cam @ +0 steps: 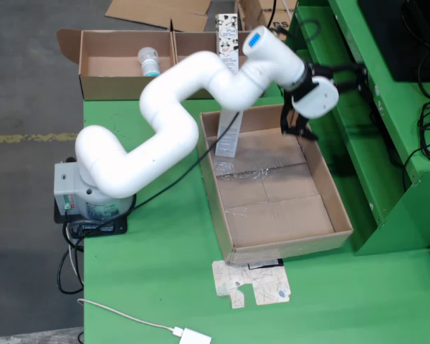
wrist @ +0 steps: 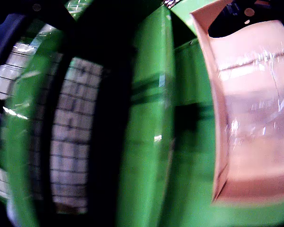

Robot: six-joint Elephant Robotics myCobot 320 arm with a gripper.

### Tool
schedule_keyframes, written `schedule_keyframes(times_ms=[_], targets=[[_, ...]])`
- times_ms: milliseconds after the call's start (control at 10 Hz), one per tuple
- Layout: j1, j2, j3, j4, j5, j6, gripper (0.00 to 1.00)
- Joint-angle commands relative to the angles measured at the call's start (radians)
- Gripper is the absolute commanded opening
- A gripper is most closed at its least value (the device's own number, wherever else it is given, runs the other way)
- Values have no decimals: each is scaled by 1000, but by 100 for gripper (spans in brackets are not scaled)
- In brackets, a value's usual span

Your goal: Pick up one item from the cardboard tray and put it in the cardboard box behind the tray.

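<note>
The open cardboard tray (cam: 276,215) lies in the middle of the green table (cam: 158,287). A tall printed carton (cam: 227,140) stands at the tray's far left, its middle hidden by my white arm. My gripper (cam: 298,129) hangs over the tray's far right corner, its black fingers apart with nothing between them. Behind the tray sits the cardboard box (cam: 104,79), holding a pale bottle with a teal cap (cam: 149,61). The blurred wrist view shows the tray wall (wrist: 246,118) on the right and green table (wrist: 189,151) beside it.
Green shelving (cam: 358,107) runs along the right, close to my gripper. A flattened cardboard piece (cam: 252,284) lies in front of the tray. A white cable with a plug (cam: 190,335) crosses the near edge. My arm's base (cam: 86,197) sits at the left table edge.
</note>
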Motion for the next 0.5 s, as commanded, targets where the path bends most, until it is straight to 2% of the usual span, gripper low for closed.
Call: schedule_keyframes(times_ms=[0,200,400], targets=[[-1719,-283,21,10,-9,861,100],[-1719,-283,21,10,-9,809,100],[-1719,-283,21,10,-9,811,100]])
